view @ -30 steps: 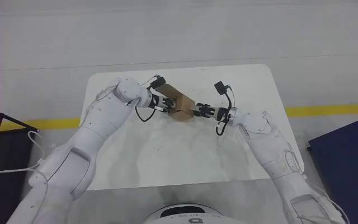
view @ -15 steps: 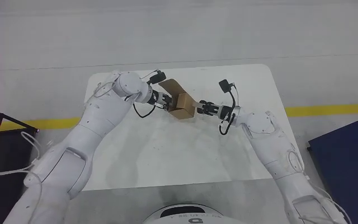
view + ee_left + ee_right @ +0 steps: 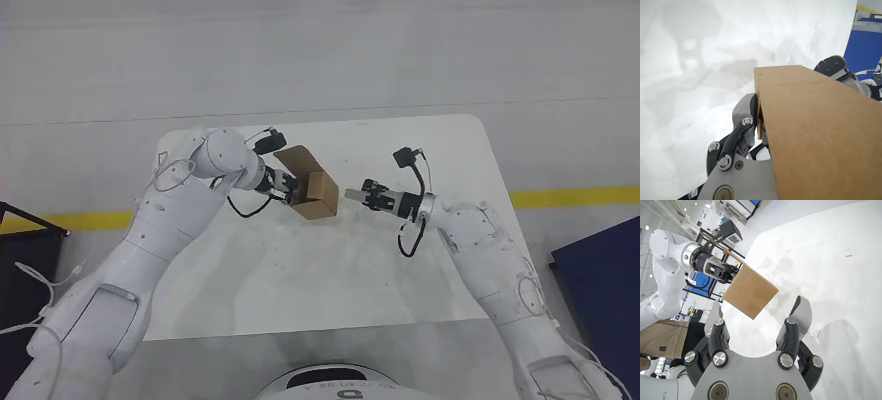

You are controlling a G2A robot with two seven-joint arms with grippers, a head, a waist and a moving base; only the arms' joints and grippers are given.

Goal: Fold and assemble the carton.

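Observation:
The brown cardboard carton (image 3: 319,195) is held above the white table (image 3: 330,280), a flap (image 3: 297,160) standing open at its far side. My left gripper (image 3: 293,189) is shut on the carton's wall (image 3: 759,121), one finger (image 3: 745,113) outside and the other inside. In the right wrist view the carton (image 3: 750,293) hangs with a flap standing open in front of my right gripper (image 3: 759,308). My right gripper (image 3: 352,193) is open, a short gap away from the carton's side, with nothing between its fingers (image 3: 802,309).
The white table carries only scuff marks (image 3: 814,333). Its right edge (image 3: 505,190) runs under my right arm. A yellow floor line (image 3: 575,196) and a dark blue object (image 3: 600,270) lie off the table to the right.
My right gripper has let go of the carton and pulled back to the right. My left gripper has drawn the carton slightly left, keeping hold of it.

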